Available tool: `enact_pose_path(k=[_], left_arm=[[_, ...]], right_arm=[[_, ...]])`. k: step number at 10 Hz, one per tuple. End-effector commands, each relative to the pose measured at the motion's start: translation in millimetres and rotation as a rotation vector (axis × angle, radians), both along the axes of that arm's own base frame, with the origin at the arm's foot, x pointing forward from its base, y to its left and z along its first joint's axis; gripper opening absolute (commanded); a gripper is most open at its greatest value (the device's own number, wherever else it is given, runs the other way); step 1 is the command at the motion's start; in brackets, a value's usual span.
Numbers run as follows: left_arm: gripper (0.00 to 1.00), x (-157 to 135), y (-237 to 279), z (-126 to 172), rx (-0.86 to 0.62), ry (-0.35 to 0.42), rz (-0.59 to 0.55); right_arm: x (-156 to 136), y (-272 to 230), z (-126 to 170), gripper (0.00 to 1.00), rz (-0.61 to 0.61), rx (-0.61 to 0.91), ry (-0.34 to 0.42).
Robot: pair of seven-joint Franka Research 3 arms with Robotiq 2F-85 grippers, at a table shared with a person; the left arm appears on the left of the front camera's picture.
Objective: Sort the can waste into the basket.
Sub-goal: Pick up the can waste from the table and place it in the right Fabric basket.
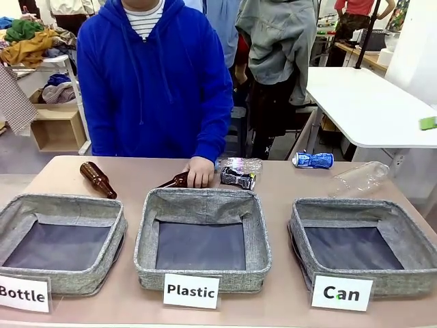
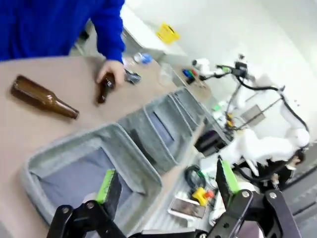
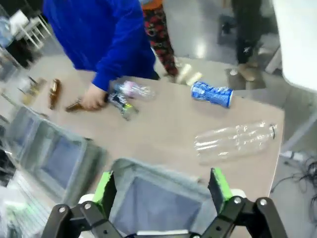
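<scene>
Currently left gripper, right gripper spread apart; woven grey rectangular basket; blue can sideways.

Basket: grey woven cloth, matt
Blue can: glossy printed metal
Brown bottle: glossy glass
Clear bottle: shiny plastic
Table: smooth, matt
Card: white paper

Cameras around the basket
Front view looks across the basket at the person; right wrist view hangs close above it; left wrist view looks toward it from far left. All share the person's hand.
</scene>
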State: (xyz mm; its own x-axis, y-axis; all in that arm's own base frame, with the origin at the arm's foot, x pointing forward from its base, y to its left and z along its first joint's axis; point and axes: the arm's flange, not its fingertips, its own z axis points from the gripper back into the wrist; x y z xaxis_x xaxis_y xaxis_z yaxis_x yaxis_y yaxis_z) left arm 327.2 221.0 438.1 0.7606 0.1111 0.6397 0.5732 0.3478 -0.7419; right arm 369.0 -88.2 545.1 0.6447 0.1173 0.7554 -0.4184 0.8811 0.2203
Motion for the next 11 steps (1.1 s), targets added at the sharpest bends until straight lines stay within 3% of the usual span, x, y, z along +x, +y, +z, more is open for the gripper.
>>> enact_pose_path(k=[1, 2, 3, 4, 5, 6, 8, 9, 11], left_arm=[[1.00, 16.1, 18.6, -10.0, -0.017, 0.135, -0.069], [1.00, 21.5, 18.4, -14.3, -0.020, 0.190, -0.077], [1.00, 25.3, 14.1, -17.1, -0.058, 0.186, -0.105], [1.00, 6.9, 11.2, -13.6, -0.026, 0.133, -0.062], [1.00, 6.9, 11.2, -13.6, -0.026, 0.133, -0.062], [1.00, 6.9, 11.2, -13.6, -0.026, 0.133, -0.062], [1.00, 6.9, 11.2, -13.6, -0.026, 0.133, -0.062], [1.00, 6.9, 11.2, -13.6, -0.026, 0.133, -0.062], [1.00, 6.5, 10.2, -18.5, -0.035, 0.153, -0.054]], right_arm=[[52.3, 15.4, 6.0, 1.00, 0.155, -0.451, -0.084], [73.7, 31.8, 3.9, 1.00, 0.205, -0.620, -0.081], [90.3, 49.6, -7.2, 1.00, 0.292, -0.696, -0.047], [97.4, 59.6, -17.1, 1.00, 0.285, -0.709, -0.026], [76.6, 61.2, -19.1, 1.00, -0.038, -0.727, 0.002], [93.8, 65.9, -16.7, 1.00, 0.262, -0.591, 0.016], [93.8, 65.9, -16.7, 1.00, 0.262, -0.591, 0.016], [97.3, 67.8, -24.4, 1.00, 0.207, -0.653, 0.015], [150.3, 75.3, -8.3, 1.00, 0.424, -0.842, 0.020]])
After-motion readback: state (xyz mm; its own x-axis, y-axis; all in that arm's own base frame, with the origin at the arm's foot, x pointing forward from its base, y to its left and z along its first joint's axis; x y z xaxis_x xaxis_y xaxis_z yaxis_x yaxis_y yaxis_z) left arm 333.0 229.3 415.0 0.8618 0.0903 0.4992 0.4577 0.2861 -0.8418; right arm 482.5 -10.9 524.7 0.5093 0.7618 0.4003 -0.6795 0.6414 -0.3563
